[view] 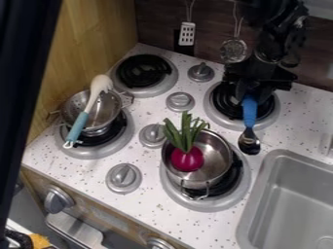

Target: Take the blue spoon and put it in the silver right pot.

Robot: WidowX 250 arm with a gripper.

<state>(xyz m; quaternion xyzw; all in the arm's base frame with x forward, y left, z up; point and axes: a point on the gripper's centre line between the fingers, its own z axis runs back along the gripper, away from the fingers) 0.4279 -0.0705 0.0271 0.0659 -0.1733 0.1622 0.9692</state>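
Observation:
The black gripper point(250, 92) hangs over the back right burner, its fingers shut on the top end of the blue spoon's handle. From there the blue spoon point(249, 113) points down toward the front, its dark metal bowl lowest, right of and behind the silver pot. That silver right pot point(219, 173) stands on the front right burner. Inside it lies a purple-red vegetable with green leaves point(187, 158), the leaves sticking up over the back rim.
At the left, a metal strainer pot point(73, 104) on a burner holds a spatula point(79, 125) with a teal handle. Grey knobs point(123, 178) stand between the burners. A sink point(289, 194) is at the lower right. Utensils point(187, 34) hang along the back wall.

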